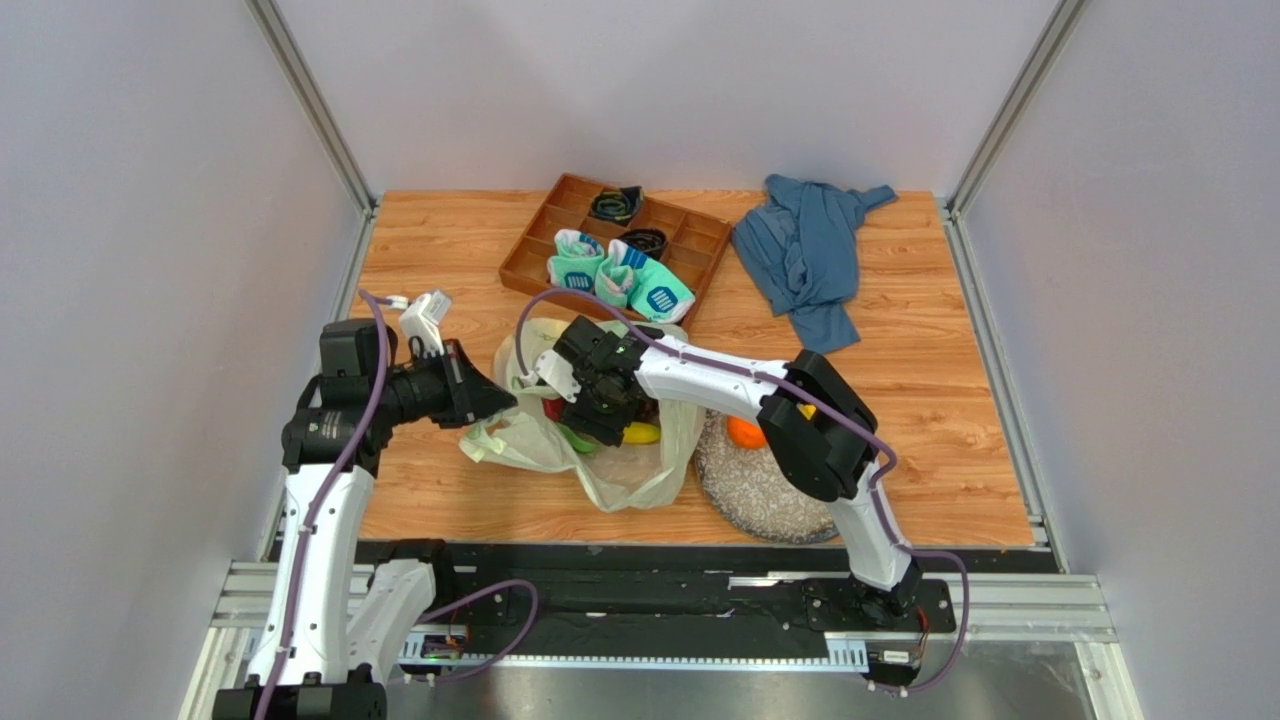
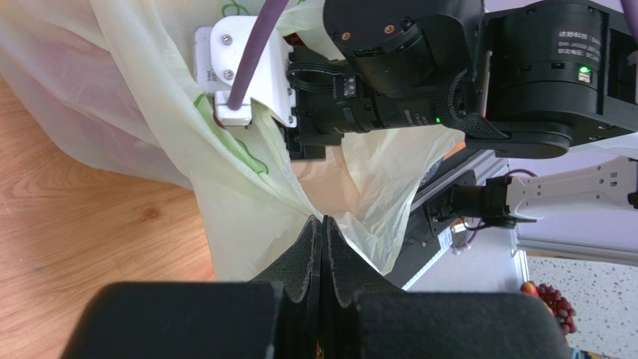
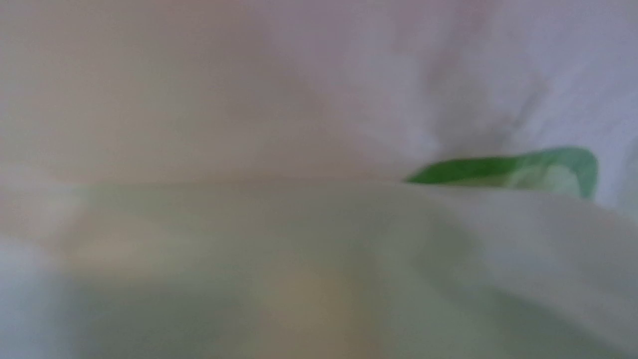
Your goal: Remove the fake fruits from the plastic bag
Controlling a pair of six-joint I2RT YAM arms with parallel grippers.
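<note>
The pale yellow-green plastic bag (image 1: pixel 624 458) lies crumpled at the table's near middle. My left gripper (image 1: pixel 489 402) is shut on the bag's left edge; in the left wrist view its fingertips (image 2: pixel 322 224) pinch the film (image 2: pixel 239 217). My right gripper (image 1: pixel 589 393) reaches into the bag's mouth, and its fingers are hidden. A yellow banana (image 1: pixel 642 434) and a green fruit (image 1: pixel 579 441) show in the bag beside it. An orange (image 1: pixel 745 434) lies on the grey plate (image 1: pixel 759 495). Purple grapes (image 2: pixel 556 303) show beyond the table's frame. The right wrist view is blurred film with a green print (image 3: pixel 517 168).
A wooden divided tray (image 1: pixel 529 255) holds teal-white rolled socks (image 1: pixel 616 278) at the back. A blue cloth garment (image 1: pixel 809 248) lies at the back right. My right arm's elbow (image 1: pixel 819 420) hangs over the plate. White walls enclose the table.
</note>
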